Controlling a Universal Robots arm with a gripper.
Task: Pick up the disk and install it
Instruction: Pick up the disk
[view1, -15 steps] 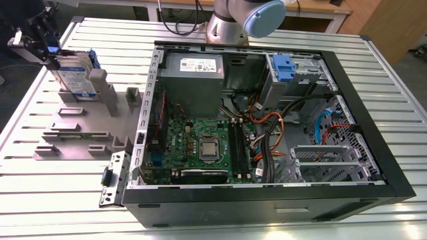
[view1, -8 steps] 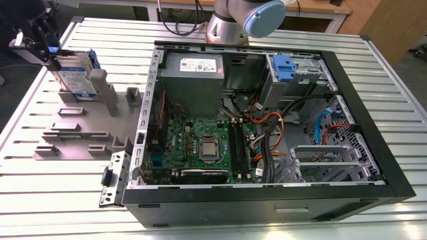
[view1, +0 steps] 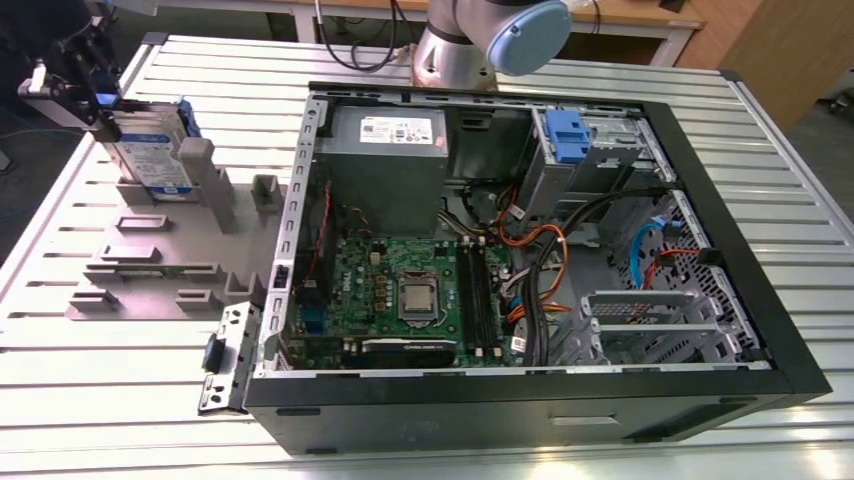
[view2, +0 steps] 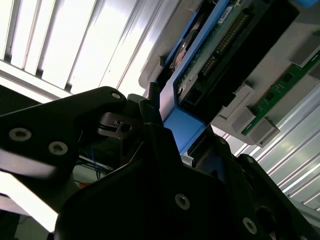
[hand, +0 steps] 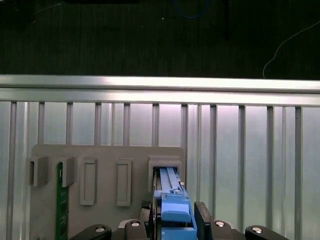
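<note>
The counter (view1: 120, 420) is ribbed bare aluminium, bright and glossy. The parts holder (view1: 147, 270) on it is matt grey plastic. The disk (view1: 150, 160) has a silver metal body, a paper-like white-and-blue label and a smooth blue plastic carrier. The gripper (view2: 175, 132) housing is matt black with shiny metal screw heads. The computer case (view1: 534, 400) is black-painted metal outside, dull bare steel inside

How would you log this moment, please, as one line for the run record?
phase: pick | hand at disk, upright in grey fixture | disk not yet in open computer case
</note>
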